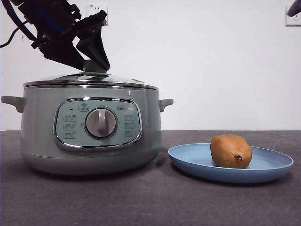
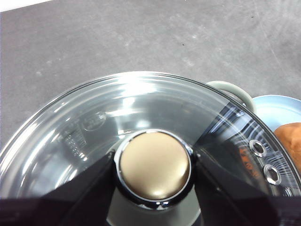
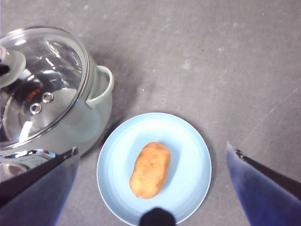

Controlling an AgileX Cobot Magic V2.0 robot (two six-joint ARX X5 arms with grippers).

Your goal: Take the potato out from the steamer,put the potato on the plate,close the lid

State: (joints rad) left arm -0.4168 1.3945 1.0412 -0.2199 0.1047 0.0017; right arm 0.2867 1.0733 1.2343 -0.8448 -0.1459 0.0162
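Left gripper sits over the steamer, its two black jaws closed against either side of the lid's knob. In the front view the lid lies low on the chrome rim, apparently seated or nearly so. Right gripper hangs high over the plate, jaws spread wide, holding nothing.

Potato lies on the light-blue plate, about at its centre from left to right in the front view, dark spot facing the camera. Plate stands just beside the steamer at its 3 o'clock, apart from the pot wall.

Risks, as judged:
- If the lid is not fully square in the rim, letting go could leave it canted or make it slip; glass on chrome slides easily.
- Jaws pulling away at an angle could drag the knob and shift the lid.
- The potato is rounded and free on a shallow plate; a knock to the plate could roll it off.

Surface: dark grey, matte tabletop, faintly scuffed. Room: plain white wall behind, a socket plate at 12 o'clock above the steamer, another at the upper right corner.
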